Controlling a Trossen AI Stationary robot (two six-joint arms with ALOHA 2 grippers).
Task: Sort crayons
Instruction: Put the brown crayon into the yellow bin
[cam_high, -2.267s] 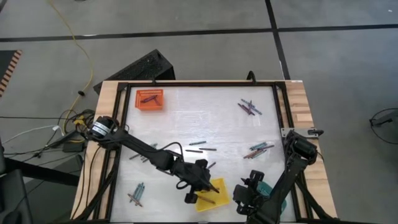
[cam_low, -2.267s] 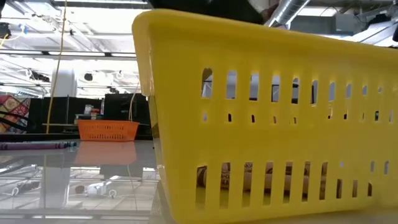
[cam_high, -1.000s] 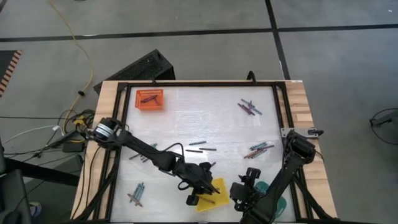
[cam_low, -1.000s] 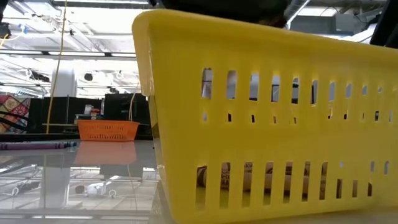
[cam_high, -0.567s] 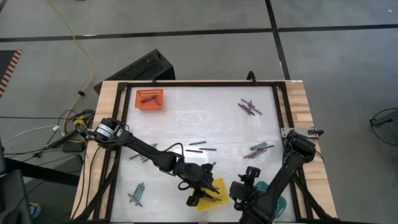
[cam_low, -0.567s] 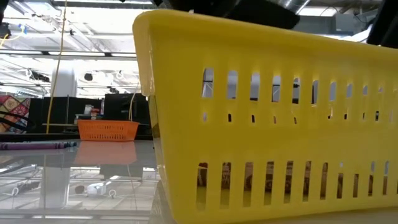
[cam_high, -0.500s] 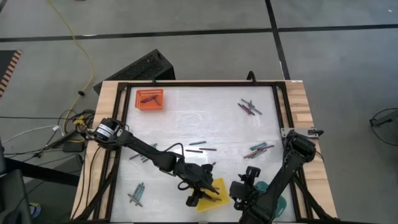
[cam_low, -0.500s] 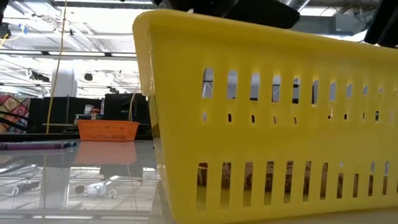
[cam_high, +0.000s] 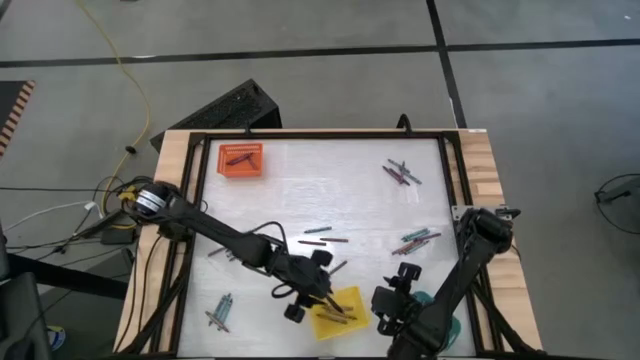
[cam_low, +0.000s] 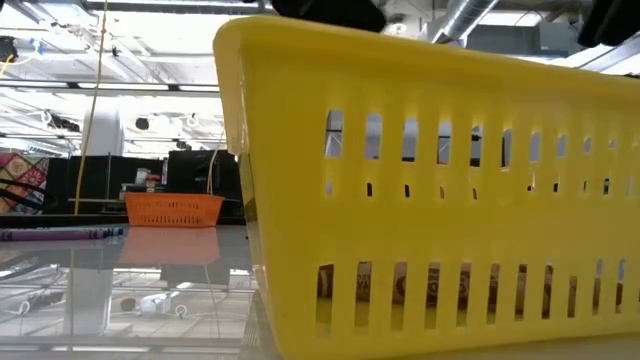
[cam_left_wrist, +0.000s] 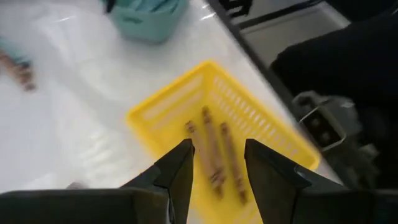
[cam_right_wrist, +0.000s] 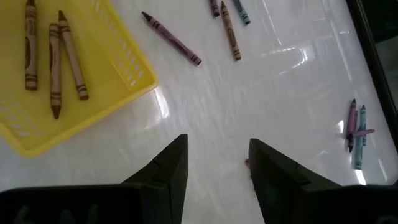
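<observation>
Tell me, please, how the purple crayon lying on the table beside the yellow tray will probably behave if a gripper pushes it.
The purple crayon is a thin round stick, so it would likely roll sideways. The table looks glossy, so it may also slide. It seems stiff and light.

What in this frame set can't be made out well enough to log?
- Teal tray, high view: mostly under the right arm; contents unseen.
- Orange tray, high view: dark crayons inside too small to count.
- Low view: yellow tray wall fills the picture, hiding most of the table.
- Left wrist view: blurred; crayon colours in the yellow tray uncertain.
</observation>
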